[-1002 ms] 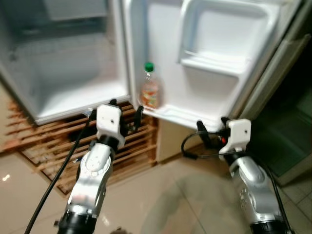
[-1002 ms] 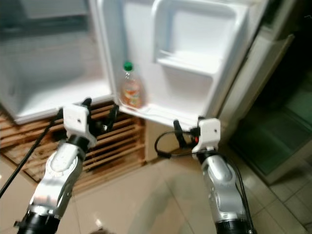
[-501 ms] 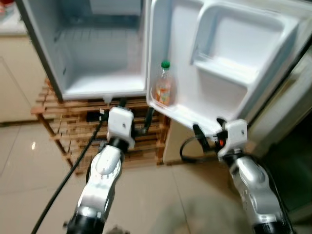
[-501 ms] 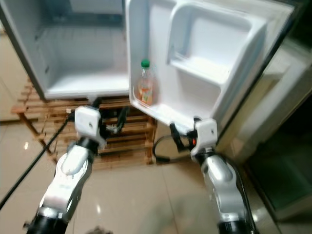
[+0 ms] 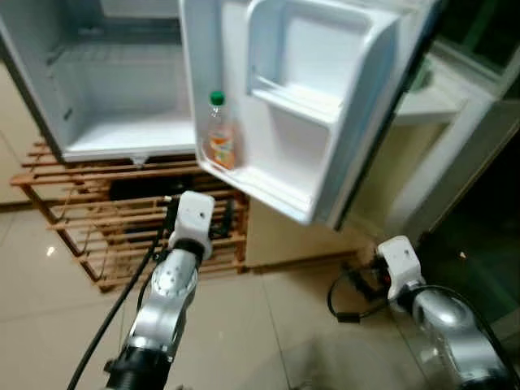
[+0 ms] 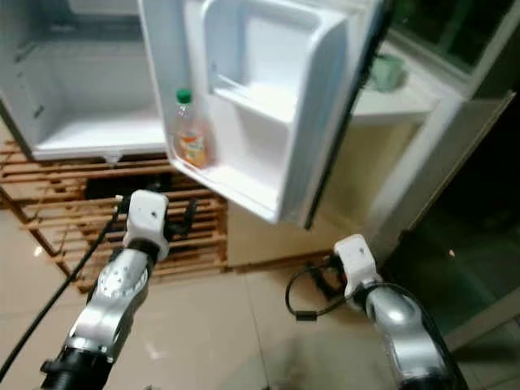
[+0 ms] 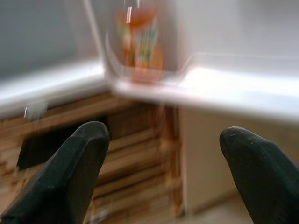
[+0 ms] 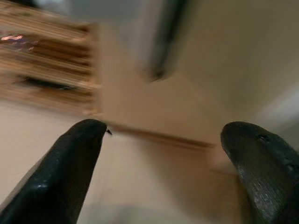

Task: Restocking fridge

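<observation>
A small white fridge (image 5: 122,138) stands open on a wooden rack, and its inside looks bare. Its door (image 5: 325,122) swings out toward me, and a bottle (image 5: 218,134) with a green cap and orange label stands in the door's lower shelf. My left gripper (image 5: 201,213) hovers open below that shelf, in front of the rack. In the left wrist view its fingers (image 7: 70,177) are spread wide, with the blurred bottle (image 7: 140,37) ahead and above them. My right gripper (image 5: 361,276) is low at the right, open and holding nothing, away from the door.
The slatted wooden rack (image 5: 89,219) sits under the fridge. A beige cabinet (image 5: 366,195) with a white ledge and a green cup (image 5: 418,73) stands behind the door. Glossy floor tiles (image 5: 260,341) spread in front. A black cable (image 5: 106,325) trails from my left arm.
The whole view has swung, so the camera moved. My right gripper, which was just under the door's lower edge, now sits lower and farther right of it. The bottle stays in the door shelf.
</observation>
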You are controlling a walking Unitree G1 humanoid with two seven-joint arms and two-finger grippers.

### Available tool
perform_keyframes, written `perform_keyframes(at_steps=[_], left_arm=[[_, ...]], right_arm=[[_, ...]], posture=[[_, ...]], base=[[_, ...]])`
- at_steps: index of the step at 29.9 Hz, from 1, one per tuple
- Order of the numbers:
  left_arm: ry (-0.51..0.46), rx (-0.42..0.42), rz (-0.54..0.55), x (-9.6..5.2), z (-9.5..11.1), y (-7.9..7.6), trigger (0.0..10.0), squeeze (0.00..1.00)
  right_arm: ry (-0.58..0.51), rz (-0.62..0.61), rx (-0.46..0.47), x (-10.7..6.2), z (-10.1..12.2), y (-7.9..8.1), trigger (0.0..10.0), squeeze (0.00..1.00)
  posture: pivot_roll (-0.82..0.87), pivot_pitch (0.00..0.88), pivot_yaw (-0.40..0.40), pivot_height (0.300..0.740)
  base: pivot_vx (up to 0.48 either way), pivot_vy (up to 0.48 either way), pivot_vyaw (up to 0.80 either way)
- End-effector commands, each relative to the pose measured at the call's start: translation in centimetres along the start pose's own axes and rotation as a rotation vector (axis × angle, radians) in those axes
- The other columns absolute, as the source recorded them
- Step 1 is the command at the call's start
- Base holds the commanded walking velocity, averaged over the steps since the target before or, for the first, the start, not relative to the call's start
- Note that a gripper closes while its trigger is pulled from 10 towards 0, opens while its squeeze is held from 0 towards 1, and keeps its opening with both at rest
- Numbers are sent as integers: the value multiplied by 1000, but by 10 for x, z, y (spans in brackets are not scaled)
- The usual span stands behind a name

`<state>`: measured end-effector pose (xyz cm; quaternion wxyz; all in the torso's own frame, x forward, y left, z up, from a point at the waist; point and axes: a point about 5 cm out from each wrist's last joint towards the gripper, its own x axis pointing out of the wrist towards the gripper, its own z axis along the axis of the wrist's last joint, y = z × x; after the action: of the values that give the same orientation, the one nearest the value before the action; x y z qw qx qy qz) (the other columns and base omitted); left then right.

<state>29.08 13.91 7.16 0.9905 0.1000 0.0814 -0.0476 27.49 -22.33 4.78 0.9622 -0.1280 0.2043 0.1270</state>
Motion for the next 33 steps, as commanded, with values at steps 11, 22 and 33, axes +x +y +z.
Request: perform_keyframes(at_steps=[11,22,33], left_arm=[[469,-260,-129,-8,-62,-18,10000,0],[507,-68,-236,-4,-71,-21,10000,0],[595,134,-453,-28,-105,-32,10000,0]], right_arm=[[-170,-412,-70,54,106,-38,10000,0],[-328,-168,162,73,154,-2,10000,0],[-466,822,250,-16,150,95,10000,0]], posture=[[-10,0,-54,740],[-50,0,-25,740],[-98,0,-22,740]], base=[[0,0,0],[0,0,0],[0,0,0]])
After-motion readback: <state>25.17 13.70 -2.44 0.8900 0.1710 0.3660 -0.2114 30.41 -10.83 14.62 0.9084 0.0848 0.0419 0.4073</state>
